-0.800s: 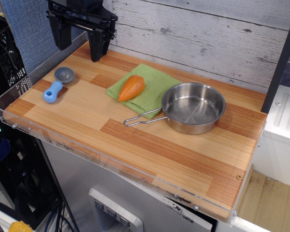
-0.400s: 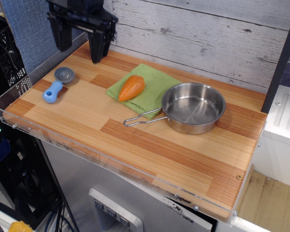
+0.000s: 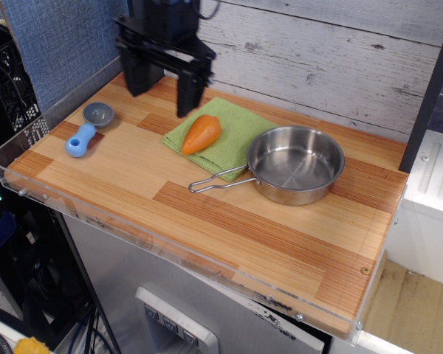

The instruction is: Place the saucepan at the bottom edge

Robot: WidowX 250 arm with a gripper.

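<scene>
The gripper point(image 3: 164, 87), jaws spread and empty, hangs near the wall; it should probably take the saucepan point(image 3: 295, 164) by its rim, then set it toward the bottom edge point(image 3: 170, 251).

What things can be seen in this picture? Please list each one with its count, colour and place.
saucepan: one, shiny steel, on the right half of the tabletop, its wire handle pointing left
cloth: one, green, lying flat near the wall, left of the saucepan
carrot: one, orange, lying on the cloth
scoop: one, grey bowl with blue handle, near the left end
tabletop: one, striped light and reddish wood
acrylic strip: one, clear, along the bottom edge
plank wall: one, whitewashed, behind the tabletop
pincer: one, black, open, above the tabletop behind the cloth, holding nothing
</scene>
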